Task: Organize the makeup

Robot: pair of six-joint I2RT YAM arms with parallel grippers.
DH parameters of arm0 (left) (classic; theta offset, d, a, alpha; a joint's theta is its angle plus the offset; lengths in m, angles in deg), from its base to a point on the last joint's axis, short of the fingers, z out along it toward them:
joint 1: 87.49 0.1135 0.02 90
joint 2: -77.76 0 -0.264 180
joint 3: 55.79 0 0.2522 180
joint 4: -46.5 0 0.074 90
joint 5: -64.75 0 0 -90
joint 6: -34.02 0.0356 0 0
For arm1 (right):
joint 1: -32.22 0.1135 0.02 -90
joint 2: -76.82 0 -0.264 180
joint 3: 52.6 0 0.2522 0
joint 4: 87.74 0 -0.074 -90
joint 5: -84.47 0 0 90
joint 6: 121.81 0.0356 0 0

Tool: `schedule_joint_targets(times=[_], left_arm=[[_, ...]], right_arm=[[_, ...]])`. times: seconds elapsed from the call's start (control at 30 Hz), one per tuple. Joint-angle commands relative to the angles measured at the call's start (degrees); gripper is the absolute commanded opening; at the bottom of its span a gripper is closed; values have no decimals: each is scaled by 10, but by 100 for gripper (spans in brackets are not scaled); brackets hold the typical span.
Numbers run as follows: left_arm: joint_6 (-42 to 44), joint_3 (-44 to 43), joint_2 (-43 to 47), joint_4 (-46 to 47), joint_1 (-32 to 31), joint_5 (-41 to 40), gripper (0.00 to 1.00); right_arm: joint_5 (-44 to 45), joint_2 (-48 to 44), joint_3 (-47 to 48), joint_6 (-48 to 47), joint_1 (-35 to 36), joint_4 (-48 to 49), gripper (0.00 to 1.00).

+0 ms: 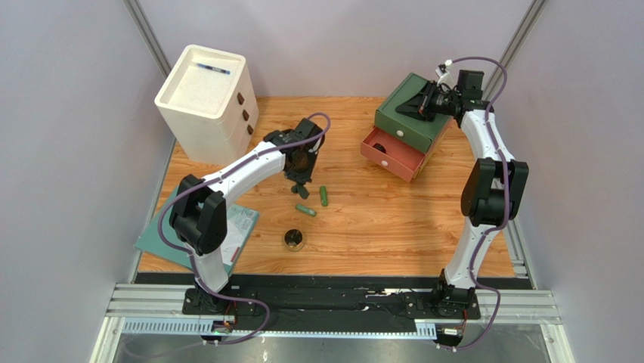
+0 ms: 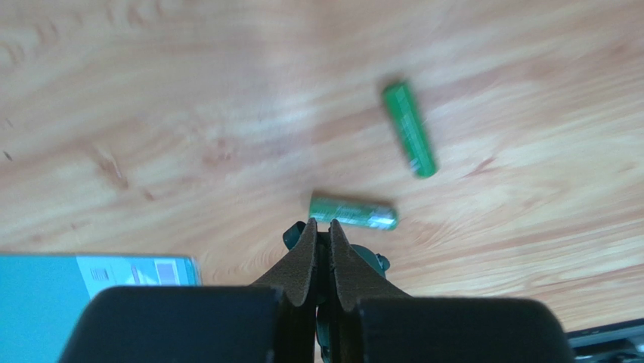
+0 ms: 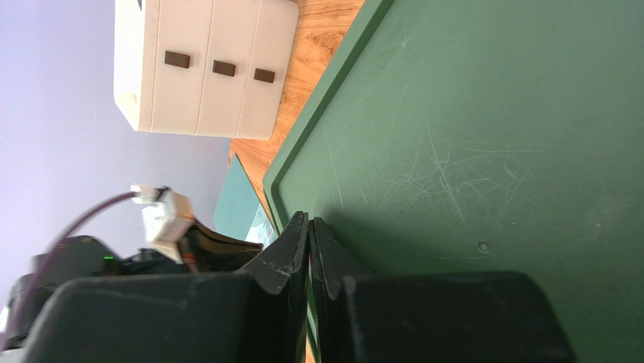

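We see the left tool [image 2: 317,224] low over the middle of the wooden worktop [image 1: 363,227], its two fingers pressed together. A small dark green thing [image 2: 374,262] shows on either side of the tips, right under them. It is pinched between them. Just beyond the tips lie two green tubes of the makeup, both flat on the wood and apart from each other: one tube [image 1: 323,196] lies roughly lengthwise away from the arms and the other tube [image 1: 305,210] lies crosswise, nearer to them. Nearer the bases a dark round jar with a gold rim [image 1: 295,240] stands alone. A teal mat [image 1: 242,223] lies at the left near edge, partly under the left arm. At the far left corner stands a white cabinet [image 1: 204,106] with three small dark handles, and a thin blue pen [image 1: 214,69] rests on its recessed top. At the far right a green box [image 1: 408,117] sits over a pink drawer [image 1: 393,153] that is pulled out toward the middle. The right tool [image 3: 308,219] hovers over the scratched green lid, close to its raised rim, and from its own camera we see the fingers closed together with only a thin slit between them and nothing visible in the gap.
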Motion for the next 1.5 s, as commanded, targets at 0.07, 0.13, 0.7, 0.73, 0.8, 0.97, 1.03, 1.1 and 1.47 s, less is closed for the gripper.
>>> schedule_joint_targets(times=[0.07, 0.13, 0.7, 0.73, 0.8, 0.97, 1.03, 1.1, 1.47], left_arm=[[27, -131, -4, 31, -2, 60, 0], [16, -175, -32, 60, -1, 104, 0], [-134, -477, -279, 284, -29, 246, 0], [-133, -478, -281, 291, -34, 243, 0], [-132, -481, -285, 304, -37, 242, 0], [-140, -499, -306, 301, -44, 241, 14], [-145, -501, -311, 301, -45, 242, 30], [-149, -501, -316, 301, -46, 244, 36], [-159, -501, -320, 306, -46, 245, 54]], right_arm=[[116, 109, -67, -53, 3, -118, 9], [117, 109, -66, -54, 3, -119, 9], [116, 112, -65, -54, 3, -123, 9], [116, 112, -66, -53, 3, -122, 9], [115, 113, -66, -54, 3, -122, 9], [114, 114, -66, -54, 3, -121, 9], [114, 114, -66, -53, 3, -120, 9], [114, 114, -66, -53, 3, -121, 9], [114, 112, -69, -54, 3, -118, 9]])
